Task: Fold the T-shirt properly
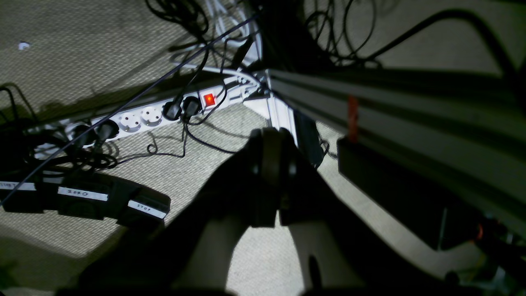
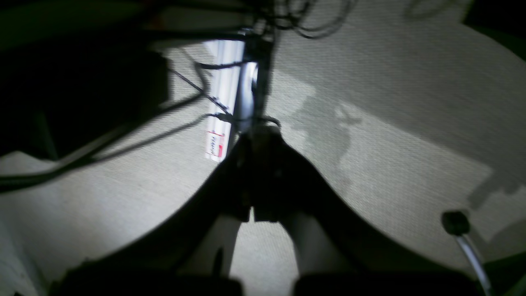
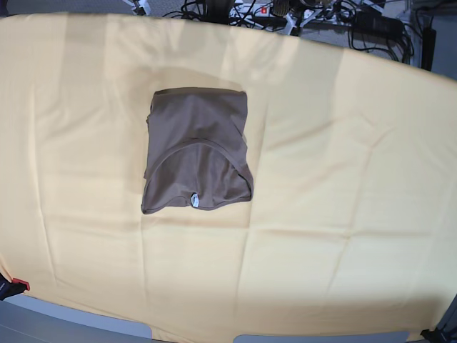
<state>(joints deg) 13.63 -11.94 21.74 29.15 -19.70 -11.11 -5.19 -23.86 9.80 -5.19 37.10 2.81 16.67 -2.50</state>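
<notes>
Grey-brown T-shirt [image 3: 200, 118] lies compactly folded on the pale-yellow cloth [image 3: 343, 179], main folds apparently done, maybe slight edge smoothing left, with left fingers [image 1: 265, 164] and right fingers [image 2: 263, 164] each pressed together, empty, by the cloth's cable-side edge.

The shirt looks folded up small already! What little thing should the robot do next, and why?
Probably nothing more than keeping both arms back. The T-shirt lies in a compact, roughly rectangular bundle on the pale-yellow cloth, neckline and label showing, and neither gripper touches it, so the fold looks about done.
</notes>
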